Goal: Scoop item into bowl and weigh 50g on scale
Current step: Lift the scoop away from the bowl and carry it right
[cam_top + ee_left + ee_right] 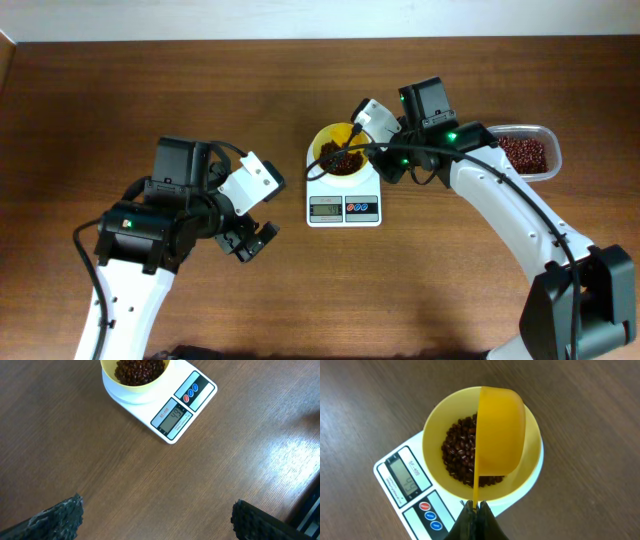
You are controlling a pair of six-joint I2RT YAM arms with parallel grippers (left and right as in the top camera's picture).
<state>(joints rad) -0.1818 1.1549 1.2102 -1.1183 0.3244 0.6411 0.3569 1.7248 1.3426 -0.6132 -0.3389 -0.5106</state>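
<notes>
Brown wooden table (150,90). At 8 o'clock from the scale (343,209), my left claw (255,242) hangs wide and empty. The beans (460,450) lie in the bowl (318,150) atop it, and the display (173,415) seems to read 49. My right claw (475,510) pinches the tipped scoop (500,430). I judge 1 gentle shake should finish the weighing.

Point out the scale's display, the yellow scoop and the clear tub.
scale display (173,416): left wrist view, middle of the grey screen.
yellow scoop (500,430): right wrist view, outside of its cup.
clear tub (556,158): overhead view, right rim.
</notes>
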